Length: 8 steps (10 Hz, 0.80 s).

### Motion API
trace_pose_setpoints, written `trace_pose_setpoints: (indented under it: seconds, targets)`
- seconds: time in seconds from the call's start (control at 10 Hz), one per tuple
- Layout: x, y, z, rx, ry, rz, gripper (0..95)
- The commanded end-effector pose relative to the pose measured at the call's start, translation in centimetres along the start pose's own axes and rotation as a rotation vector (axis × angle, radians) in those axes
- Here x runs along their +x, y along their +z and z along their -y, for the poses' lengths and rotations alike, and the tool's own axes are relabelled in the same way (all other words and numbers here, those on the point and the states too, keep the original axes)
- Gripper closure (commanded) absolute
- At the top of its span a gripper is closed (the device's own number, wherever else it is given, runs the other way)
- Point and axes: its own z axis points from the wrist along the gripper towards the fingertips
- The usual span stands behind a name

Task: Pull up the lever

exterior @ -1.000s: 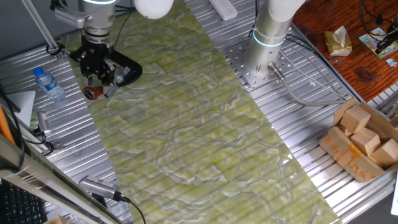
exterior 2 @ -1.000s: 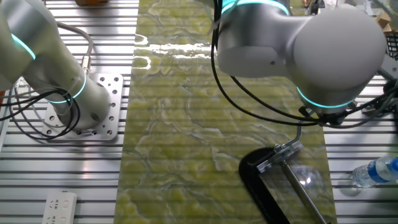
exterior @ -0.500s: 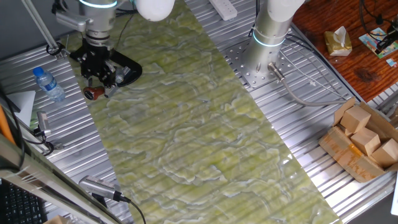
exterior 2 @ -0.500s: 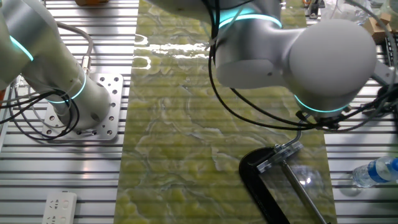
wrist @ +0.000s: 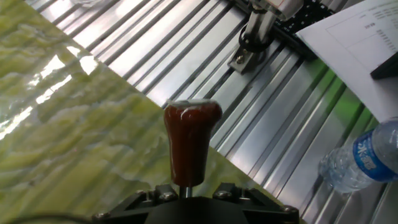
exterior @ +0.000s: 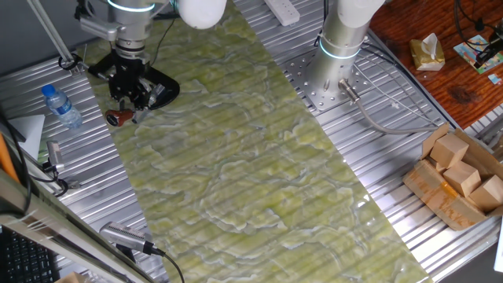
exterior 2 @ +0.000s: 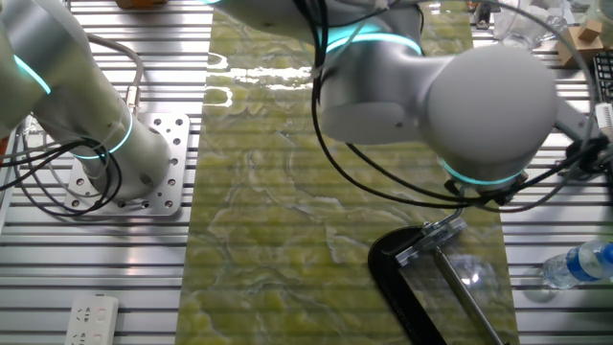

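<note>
Surfaces: metal, glossy sheet, plastic, paper, wood

The lever [wrist: 191,146] is showing a glossy dark-red knob on a thin silver metal stem; the clamp [exterior 2: 412,297] is looking matt black beside its shiny silver rod [exterior 2: 460,287]. The green marbled mat [exterior: 236,157] is gleaming with reflections over the ribbed, brushed-aluminium table [exterior: 377,134]. The water bottle [wrist: 360,163] is appearing as clear plastic, the sheet [wrist: 367,43] as matt white paper, the blocks [exterior: 460,169] as raw pale wood.

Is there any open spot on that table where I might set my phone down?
The green mat is bare across its middle and near end, between the second arm's base plate and the grooved metal left of it. It gets crowded by the far corner, where the gripper hangs over the black clamp and its lever, beside a water bottle.
</note>
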Motion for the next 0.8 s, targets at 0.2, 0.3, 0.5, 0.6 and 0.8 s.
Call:
trace_pose_setpoints:
  seconds: [0.2,0.3,0.5,0.6,0.8]
  targets:
    - [0.04,-0.12,-0.01,0.011,-0.005,0.006,57.0]
    - [0.02,-0.07,-0.08,0.013,-0.004,0.010,57.0]
    - [-0.02,-0.02,-0.16,0.017,0.001,0.012,76.0]
    - [-0.02,-0.02,-0.16,0.017,0.002,0.012,76.0]
    - [-0.02,-0.02,-0.16,0.017,0.007,0.012,95.0]
